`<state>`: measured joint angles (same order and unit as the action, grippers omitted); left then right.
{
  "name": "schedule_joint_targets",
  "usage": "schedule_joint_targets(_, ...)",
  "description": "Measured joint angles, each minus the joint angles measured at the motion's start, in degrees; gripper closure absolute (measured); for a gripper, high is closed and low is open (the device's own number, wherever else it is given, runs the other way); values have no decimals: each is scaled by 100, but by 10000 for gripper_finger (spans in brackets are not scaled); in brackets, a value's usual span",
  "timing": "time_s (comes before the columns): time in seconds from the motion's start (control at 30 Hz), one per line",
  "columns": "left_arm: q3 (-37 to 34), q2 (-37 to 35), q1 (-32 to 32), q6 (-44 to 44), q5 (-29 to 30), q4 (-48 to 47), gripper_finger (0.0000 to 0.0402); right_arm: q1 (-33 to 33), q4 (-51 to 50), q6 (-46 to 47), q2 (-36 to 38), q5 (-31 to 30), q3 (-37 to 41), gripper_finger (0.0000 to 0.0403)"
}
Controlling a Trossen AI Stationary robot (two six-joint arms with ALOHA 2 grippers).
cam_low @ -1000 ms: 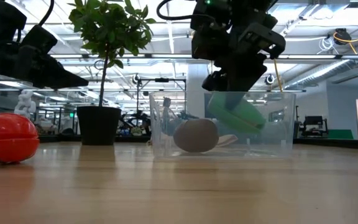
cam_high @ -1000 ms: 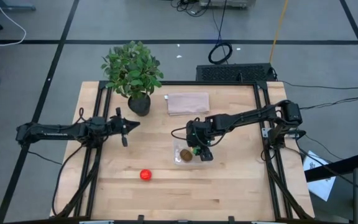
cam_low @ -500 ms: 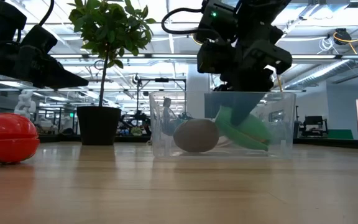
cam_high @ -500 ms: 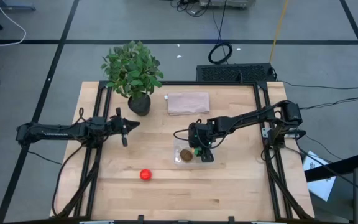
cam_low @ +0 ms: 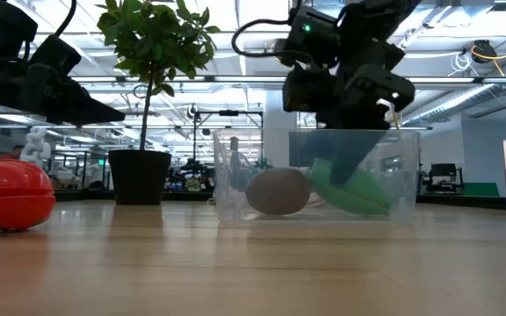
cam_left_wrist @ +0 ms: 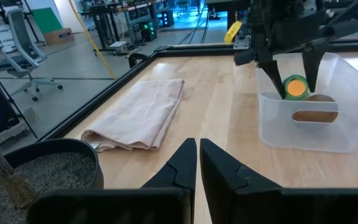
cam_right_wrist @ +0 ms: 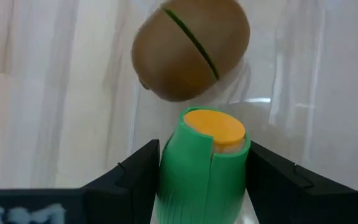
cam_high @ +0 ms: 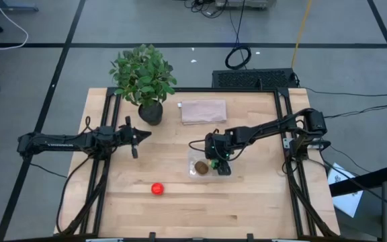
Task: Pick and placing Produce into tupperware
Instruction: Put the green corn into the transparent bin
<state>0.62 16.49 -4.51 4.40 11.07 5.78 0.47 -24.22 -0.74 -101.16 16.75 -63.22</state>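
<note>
Two foods now lie in the tupperware [cam_high: 205, 168]: the kiwi [cam_low: 277, 190] and the green piece [cam_low: 351, 190]. A second ago the green piece hung higher under the right gripper [cam_high: 217, 160]; it has since sunk to the tub's floor, and the gripper sits a little lower. Its fingers [cam_right_wrist: 138, 177] stand parted on either side of the green piece, whether touching it cannot be told. The right wrist view shows that piece's orange end and the kiwi's dark seam. The red piece [cam_high: 157, 189] lies on the table [cam_high: 247, 202], well apart. The left gripper [cam_high: 135, 136] waits near the plant [cam_high: 143, 74], fingers [cam_left_wrist: 185, 165] nearly closed, empty. The left wrist view shows a cloth [cam_left_wrist: 143, 115].
</note>
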Motion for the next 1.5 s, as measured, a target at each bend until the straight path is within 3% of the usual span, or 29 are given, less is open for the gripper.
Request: schedule_joint_targets(1.5, 0, -1, -1, -22, -1, -50, 376, -1, 84, 192, 245, 154, 21, 187)
